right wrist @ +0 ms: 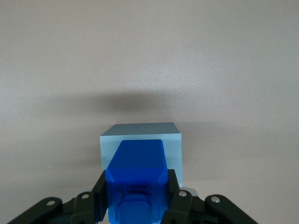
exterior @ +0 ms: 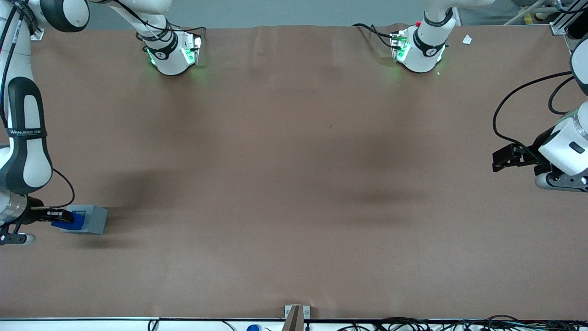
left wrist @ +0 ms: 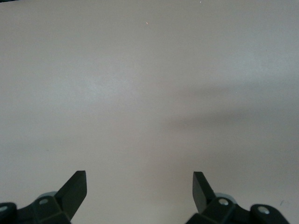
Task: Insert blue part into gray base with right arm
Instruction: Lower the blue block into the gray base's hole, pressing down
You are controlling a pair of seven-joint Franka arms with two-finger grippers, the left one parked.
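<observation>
The gray base point(exterior: 92, 219) sits on the brown table toward the working arm's end, fairly near the front camera. The right arm point(exterior: 25, 147) reaches down beside it. Its gripper point(exterior: 62, 219) is shut on the blue part point(exterior: 70, 222) and holds it over the gray base's top. In the right wrist view the blue part point(right wrist: 136, 175) is clamped between the black fingers point(right wrist: 99, 195) directly above the gray base point(right wrist: 140, 134), covering much of its top face. The recess is hidden under the blue part. I cannot tell whether the part touches the base.
The brown table cover point(exterior: 294, 184) stretches wide toward the parked arm's end. Two robot bases point(exterior: 172, 50) stand at the table's edge farthest from the front camera. A small bracket point(exterior: 296, 315) sits at the near edge.
</observation>
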